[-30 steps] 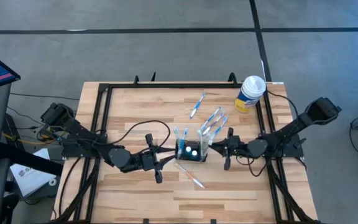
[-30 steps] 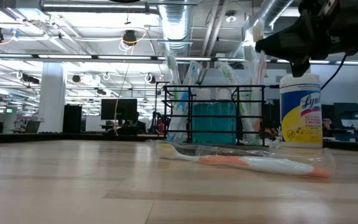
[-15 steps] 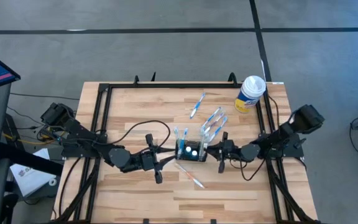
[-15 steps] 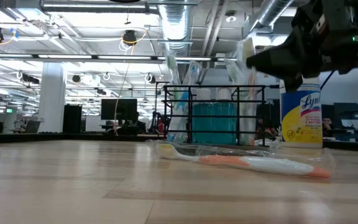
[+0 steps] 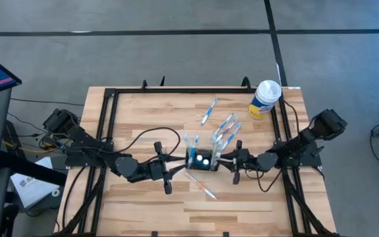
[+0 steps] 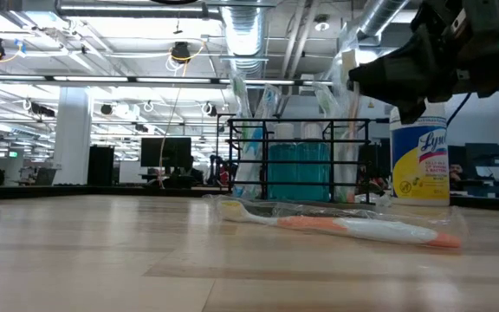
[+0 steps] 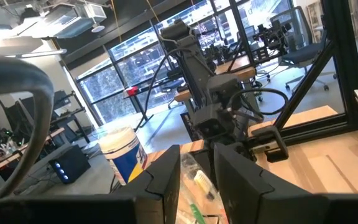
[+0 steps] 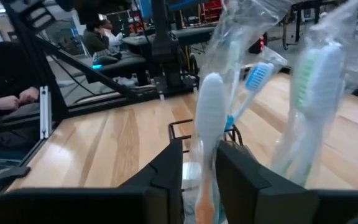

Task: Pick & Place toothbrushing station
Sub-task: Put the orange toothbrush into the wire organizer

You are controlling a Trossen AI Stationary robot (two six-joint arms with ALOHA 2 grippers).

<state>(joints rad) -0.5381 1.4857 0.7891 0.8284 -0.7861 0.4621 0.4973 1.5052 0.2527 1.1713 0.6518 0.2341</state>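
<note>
While left tool (image 5: 171,169) hovers near toothbrushing station (image 5: 202,159); right tool (image 5: 226,160) parted around wrapped toothbrush (image 8: 207,118).

Light wood-plank table (image 5: 143,201) with black frame rails (image 5: 108,112); toothbrushing station (image 5: 202,160) is black wire with a teal insert, holding white, blue and green-bristled toothbrushes (image 8: 211,118) in clear wrap. Loose toothbrush (image 6: 353,227) on the table is white with orange, another one (image 5: 208,110) blue and white. Canister (image 5: 265,99) is white-lidded with yellow and blue label; both arms dark, floor (image 5: 176,52) grey.
</note>
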